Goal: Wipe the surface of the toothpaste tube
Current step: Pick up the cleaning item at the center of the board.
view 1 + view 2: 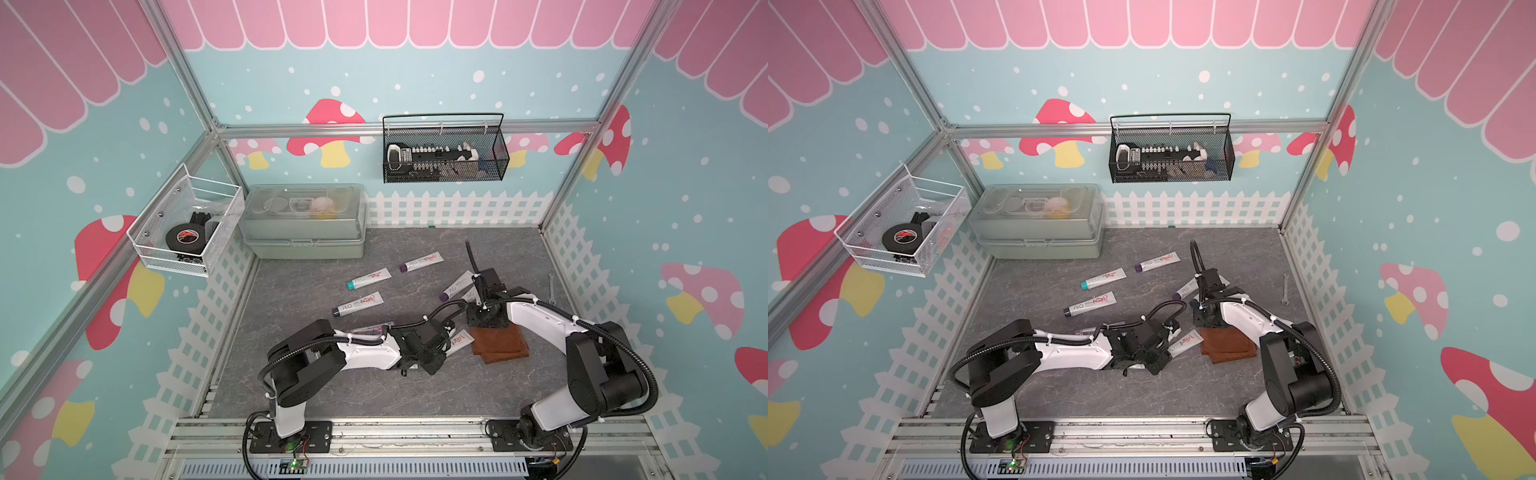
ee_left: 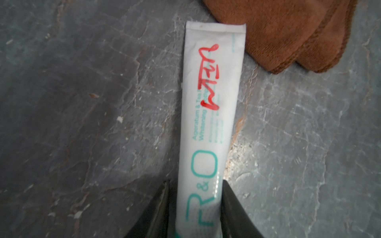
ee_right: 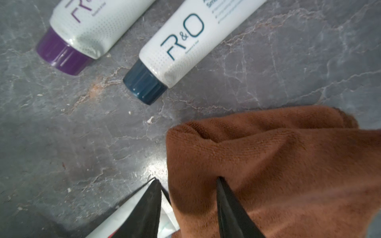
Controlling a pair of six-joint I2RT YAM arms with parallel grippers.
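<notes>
L claw astride toothpaste tube, R claw closing on brown cloth

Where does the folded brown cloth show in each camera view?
In a top view: folded brown microfibre cloth right of centre, towards the front.
In a top view: same spot.
Left wrist: by the landmark's crimped end.
Right wrist: fills the near foreground.
Landmark: red-scribbled white toothpaste tube beside it.

Lidded box at the back, tape roll in a white basket, black basket hung above, wrench lying flat
</notes>
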